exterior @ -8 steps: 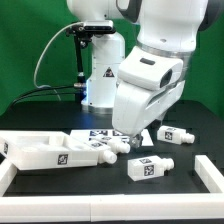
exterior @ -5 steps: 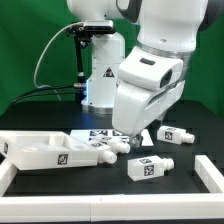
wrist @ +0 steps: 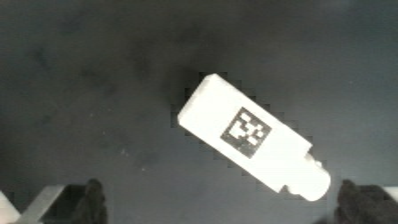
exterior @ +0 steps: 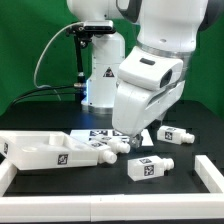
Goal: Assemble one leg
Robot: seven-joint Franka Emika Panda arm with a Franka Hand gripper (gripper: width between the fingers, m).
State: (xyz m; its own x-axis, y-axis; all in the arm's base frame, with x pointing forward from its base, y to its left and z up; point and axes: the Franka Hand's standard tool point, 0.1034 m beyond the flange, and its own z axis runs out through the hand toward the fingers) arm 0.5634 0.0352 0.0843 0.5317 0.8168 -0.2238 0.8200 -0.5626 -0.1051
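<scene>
1. At the exterior view's left lies the large white tray-like panel [exterior: 45, 152], flat on the dark table [exterior: 190, 118]. No leg can be seen standing fixed in it, so I judge that the joining itself is not yet done.
2. Just to the right of the panel, a loose leg [exterior: 112, 146] rests on its side near the arm's base.
3. In the middle, the gripper [exterior: 135, 134] hangs low over the table. In the wrist view its fingers [wrist: 80, 200] stand wide apart at the frame's edges with nothing between them.
4. The wrist view shows the target leg [wrist: 249, 130] lying flat on the table beneath the gripper [wrist: 228, 205], tag up and narrow stub end away from the tag. It sits apart from both fingers, ungrasped. In the exterior view this is the front leg, in plain sight before the hand.
5. Further right, a front leg [exterior: 148, 168] and a far-right leg [exterior: 176, 135] lie loose and well apart.
6. In my judgement the task is at its start: the approach is made, while grasping, lifting, carrying and fitting all remain.
</scene>
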